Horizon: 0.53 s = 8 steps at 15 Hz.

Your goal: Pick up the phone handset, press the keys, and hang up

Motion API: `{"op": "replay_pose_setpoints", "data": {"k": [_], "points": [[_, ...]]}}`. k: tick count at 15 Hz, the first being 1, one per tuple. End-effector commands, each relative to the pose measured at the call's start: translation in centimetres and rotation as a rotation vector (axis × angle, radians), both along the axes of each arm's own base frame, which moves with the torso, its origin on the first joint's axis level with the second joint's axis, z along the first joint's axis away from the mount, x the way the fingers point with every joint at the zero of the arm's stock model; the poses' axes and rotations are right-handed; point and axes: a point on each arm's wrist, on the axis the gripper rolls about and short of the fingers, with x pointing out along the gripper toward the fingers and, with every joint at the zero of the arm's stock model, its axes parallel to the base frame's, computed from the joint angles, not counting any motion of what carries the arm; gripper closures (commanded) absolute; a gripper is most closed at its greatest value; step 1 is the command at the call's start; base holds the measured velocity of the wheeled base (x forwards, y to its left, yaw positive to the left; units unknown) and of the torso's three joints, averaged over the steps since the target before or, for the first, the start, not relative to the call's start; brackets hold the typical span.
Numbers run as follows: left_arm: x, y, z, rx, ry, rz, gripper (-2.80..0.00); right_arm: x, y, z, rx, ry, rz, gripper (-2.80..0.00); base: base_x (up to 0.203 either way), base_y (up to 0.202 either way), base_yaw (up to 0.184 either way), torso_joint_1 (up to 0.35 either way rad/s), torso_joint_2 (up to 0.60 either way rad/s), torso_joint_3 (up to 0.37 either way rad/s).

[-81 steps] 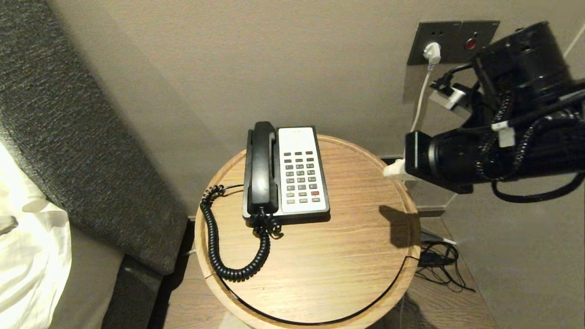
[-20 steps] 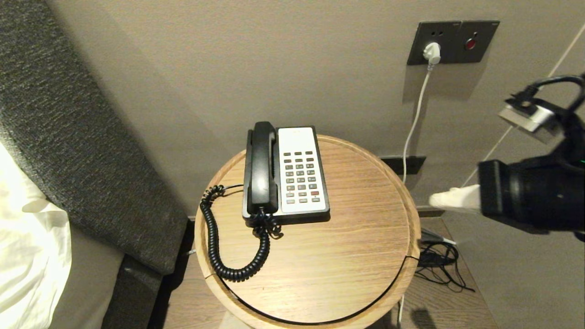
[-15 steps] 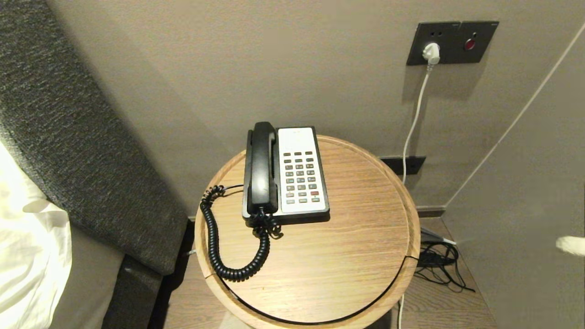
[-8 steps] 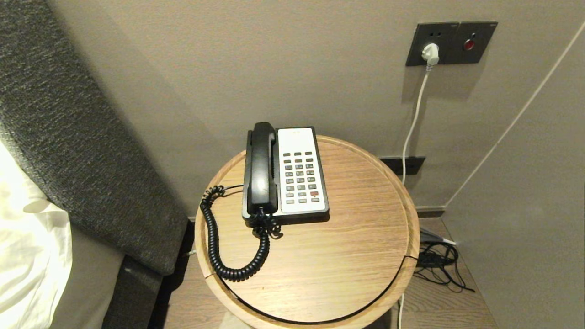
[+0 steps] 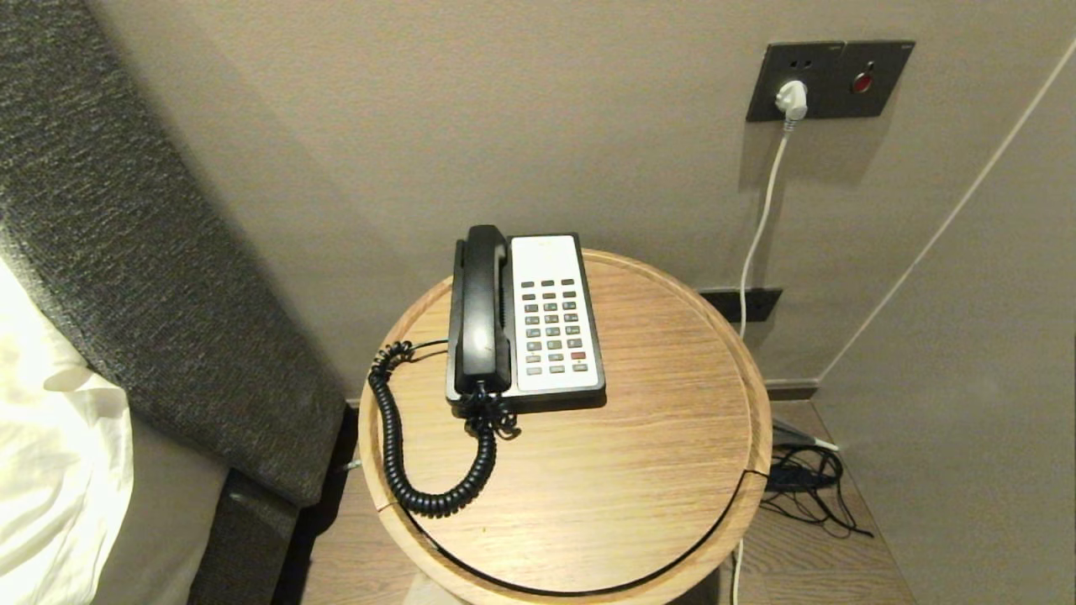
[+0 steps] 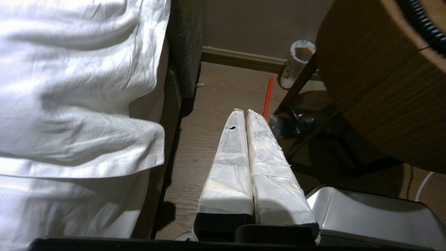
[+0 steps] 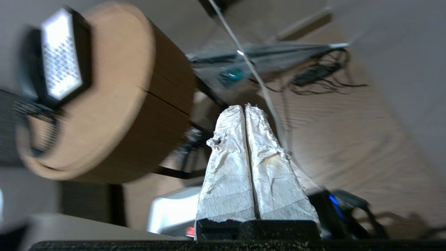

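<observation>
The phone handset [image 5: 481, 309] is lying in its cradle along the left side of the black-and-white phone base [image 5: 551, 318], with its coiled cord [image 5: 395, 437] looping out over the round wooden table [image 5: 639, 470] toward the table's front-left rim. Neither gripper is reaching it: no arm is appearing in the head view, and both are hanging beside the table, a little above the tabletop's height. The left gripper [image 6: 243, 112] is pointing down at the wooden floor [image 6: 212, 101] between the white bed linen [image 6: 80, 87] and the table's curved side, its white-wrapped fingers [image 6: 230, 153] pressed together and grasping nothing; an orange straw [image 6: 267, 96] is lying on the floor just past the fingertips. The right gripper [image 7: 243, 108] is likewise clenched empty, fingers closed flat against each other, with the table and phone off to one side of it and a tangle of black cables [image 7: 320, 76] lying on the floor beyond its tips.
</observation>
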Motion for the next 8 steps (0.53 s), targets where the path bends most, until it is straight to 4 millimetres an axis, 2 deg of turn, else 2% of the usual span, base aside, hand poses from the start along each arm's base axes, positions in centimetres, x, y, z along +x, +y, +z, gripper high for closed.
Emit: {"op": "replay_pose_setpoints", "data": {"k": [1, 3, 4, 6, 8], "points": [[0.4, 0.0, -1.1, -0.002, 0.038, 0.010, 0.00, 0.0, 0.0, -2.8, -0.024, 0.012, -0.035, 0.00, 0.000, 0.000, 0.000, 0.000, 0.00, 0.000], [1.2, 0.0, -2.0, 0.003, 0.033, 0.012, 0.00, 1.8, 0.0, -4.2, -0.068, 0.047, -0.031, 0.00, 0.000, 0.000, 0.000, 0.000, 0.00, 0.000], [1.9, 0.0, -2.6, 0.005, 0.002, 0.013, 0.00, 3.2, 0.0, -4.8, -0.088, 0.006, -0.030, 0.00, 0.000, 0.000, 0.000, 0.000, 0.00, 0.000], [2.9, 0.0, -2.5, 0.024, -0.135, -0.005, 0.00, 5.8, 0.0, -6.1, -0.149, -0.093, -0.032, 0.00, 0.000, 0.000, 0.000, 0.000, 0.00, 0.000], [2.9, -0.1, -2.8, 0.034, -0.118, -0.031, 0.00, 7.9, 0.0, -8.5, -0.232, -0.131, -0.030, 0.00, 0.000, 0.000, 0.000, 0.000, 0.00, 0.000]]}}
